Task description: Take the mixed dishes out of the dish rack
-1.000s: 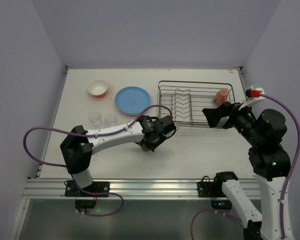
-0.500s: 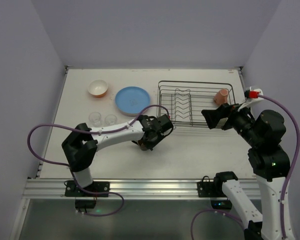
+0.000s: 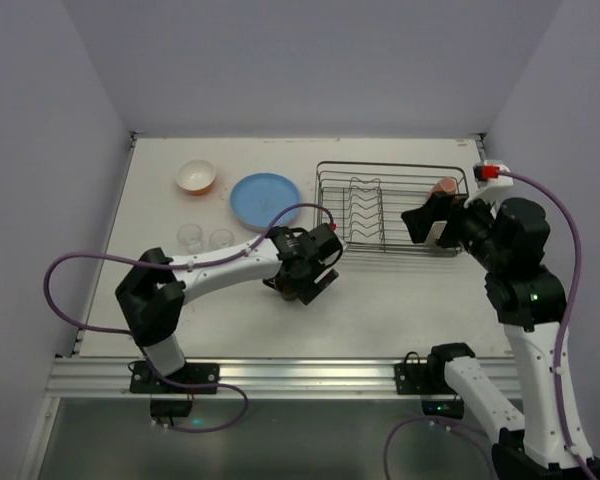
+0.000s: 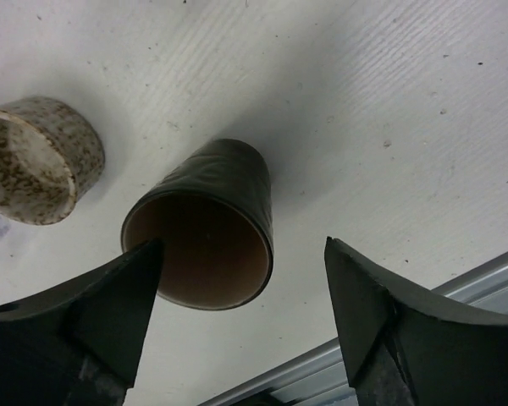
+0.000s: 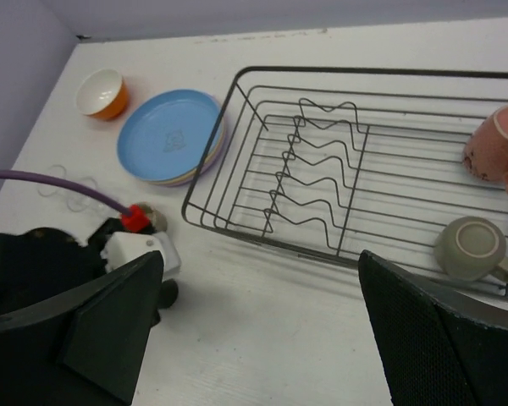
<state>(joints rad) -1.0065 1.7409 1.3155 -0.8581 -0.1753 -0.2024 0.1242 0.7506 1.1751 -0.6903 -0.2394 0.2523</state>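
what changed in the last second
The right gripper moved forward over the right end of the dish rack, toward the pink mug, open. The left gripper edged slightly left, open around the brown mug on the table. It opened and released the brown mug. Bowl, plates and glasses stayed put.

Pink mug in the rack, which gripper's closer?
Right. The right gripper is just beside the pink mug; the left gripper is over the table, past the dish rack's left end.

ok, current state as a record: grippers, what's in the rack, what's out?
left gripper: open, straddling dark mug on table
right gripper: open, empty, near dish rack
in rack: pink mug, olive mug
on table: dark mug, speckled mug, plate stack, orange bowl, clear glasses
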